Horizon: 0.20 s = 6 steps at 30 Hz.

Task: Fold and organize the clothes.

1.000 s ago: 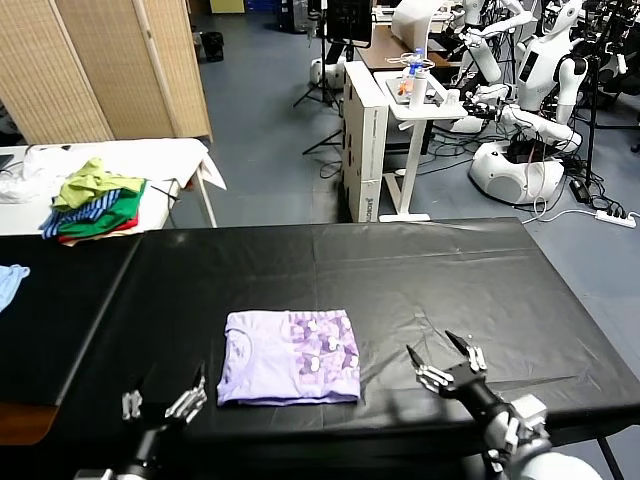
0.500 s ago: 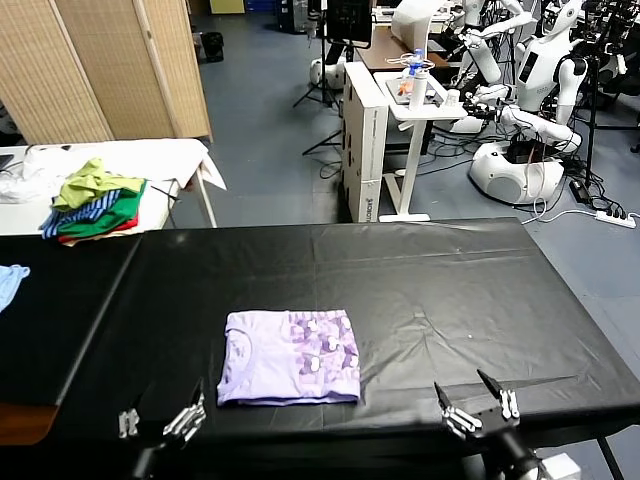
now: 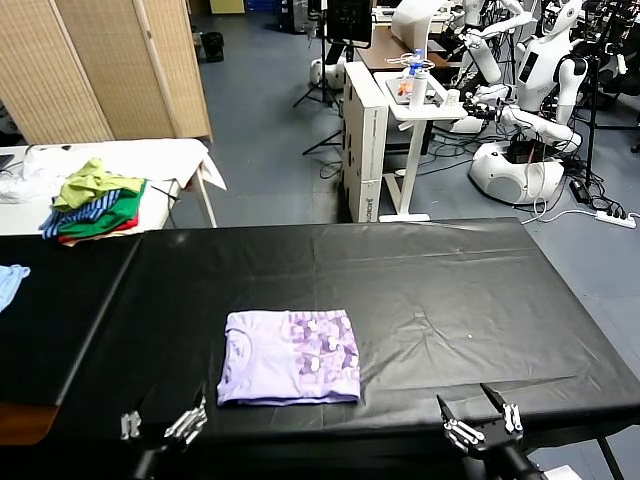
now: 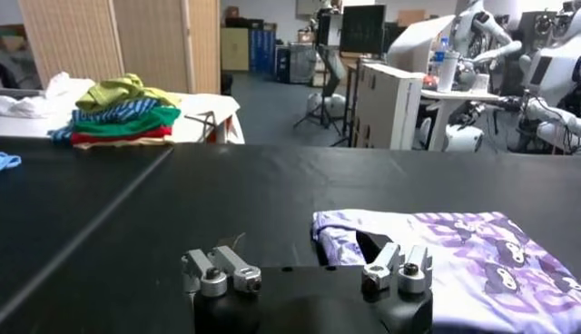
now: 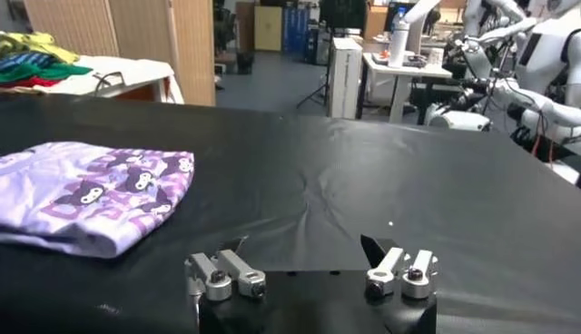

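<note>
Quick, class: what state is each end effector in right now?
Left end effector: open, holding nothing.
Right end effector: open, holding nothing.

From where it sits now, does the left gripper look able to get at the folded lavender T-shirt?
Probably yes. The left gripper is open and empty at the table's near edge, just left of the lavender T-shirt. Only bare black table lies between them; the right gripper is well clear.

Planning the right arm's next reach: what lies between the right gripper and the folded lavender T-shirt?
Only bare black table. The head view shows nothing between the right gripper and the lavender T-shirt; the right wrist view agrees.
</note>
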Tool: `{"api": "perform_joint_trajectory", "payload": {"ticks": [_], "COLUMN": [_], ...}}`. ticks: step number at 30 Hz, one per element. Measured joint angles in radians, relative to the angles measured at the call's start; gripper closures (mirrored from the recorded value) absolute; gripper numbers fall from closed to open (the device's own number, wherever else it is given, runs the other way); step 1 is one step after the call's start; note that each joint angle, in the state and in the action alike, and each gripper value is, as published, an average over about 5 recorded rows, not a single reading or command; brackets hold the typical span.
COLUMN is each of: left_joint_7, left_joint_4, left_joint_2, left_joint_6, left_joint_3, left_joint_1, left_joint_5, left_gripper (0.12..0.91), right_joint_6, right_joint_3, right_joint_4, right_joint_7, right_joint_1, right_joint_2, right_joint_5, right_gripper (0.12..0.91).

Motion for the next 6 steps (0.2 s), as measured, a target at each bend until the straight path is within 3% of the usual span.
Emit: {"api": "perform_joint_trajectory", "payload": {"ticks": [6], "left_joint_7": [0.001], "left_joint_4": [0.001], "left_joint_2": [0.0], "left_joint_6": [0.002], "left_joint_3": [0.0], "left_joint_1": [-0.001], "left_joint_5": [-0.001], "left_gripper": [0.123], "right_joint_6": [0.0], "right_joint_3": [0.0], "right_joint_4": [0.0], "right_joint_7": [0.0], "right_joint_1": [-0.001], "right_joint_2": [0.0], "right_joint_5": [0.0], "right_gripper": [0.118]}}
